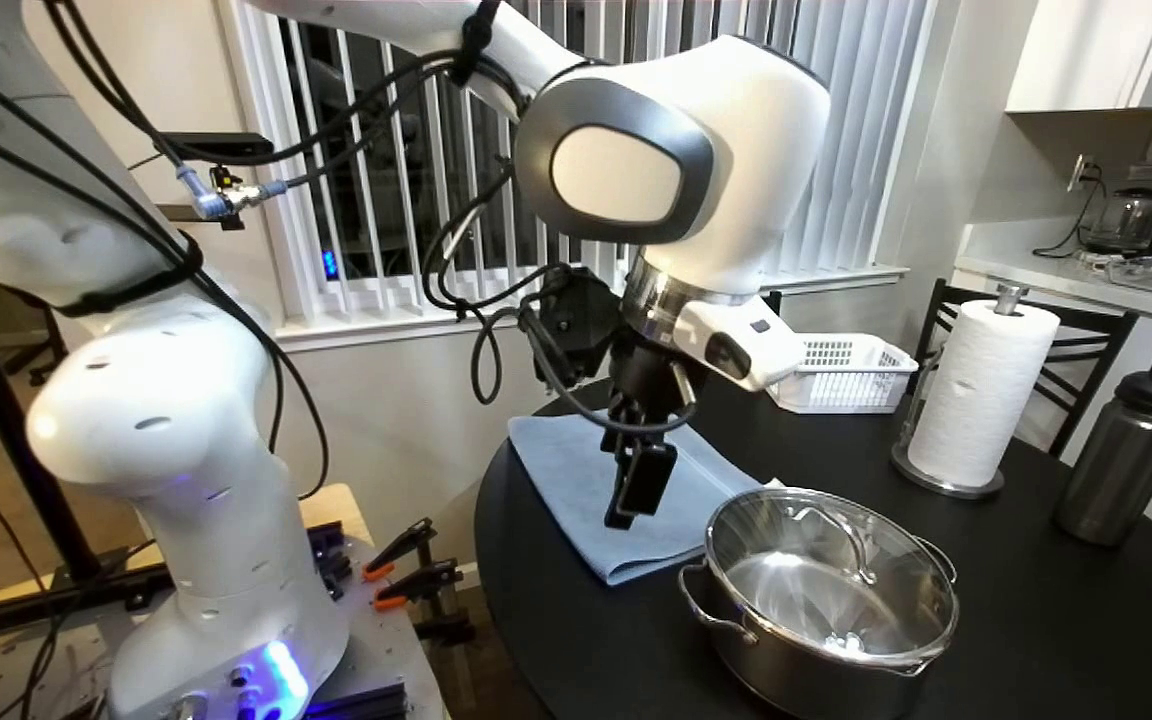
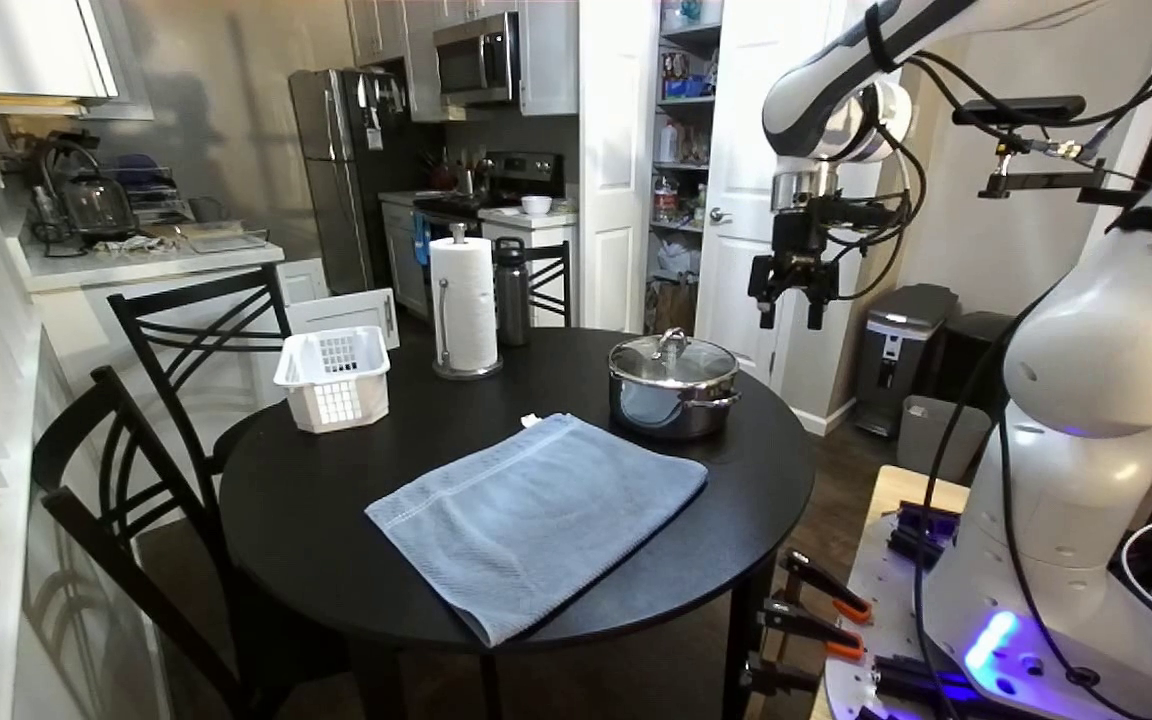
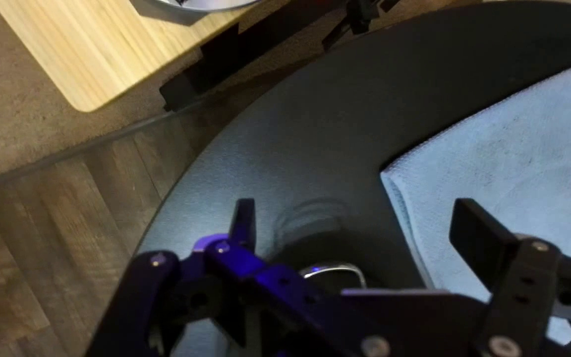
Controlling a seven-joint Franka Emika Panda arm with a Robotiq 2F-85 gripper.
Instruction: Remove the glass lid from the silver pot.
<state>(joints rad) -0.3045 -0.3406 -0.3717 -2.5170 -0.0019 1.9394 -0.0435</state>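
That arm (image 1: 161, 430) is glossy white and bulbous, with black cables (image 1: 237, 318) held by dark straps (image 1: 136, 290). A grey ring (image 1: 534, 155) frames one pale oval cap (image 1: 616, 173); blue light (image 1: 285, 672) glows on the base (image 1: 201, 645). Its blocky black jaws carry silvery screws (image 3: 504, 346).

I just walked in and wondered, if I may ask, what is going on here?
A robot arm is meant to take the lid off the pot. Its gripper hangs open in the air near the pot, holding nothing. The lid is on, so that step is not yet done.
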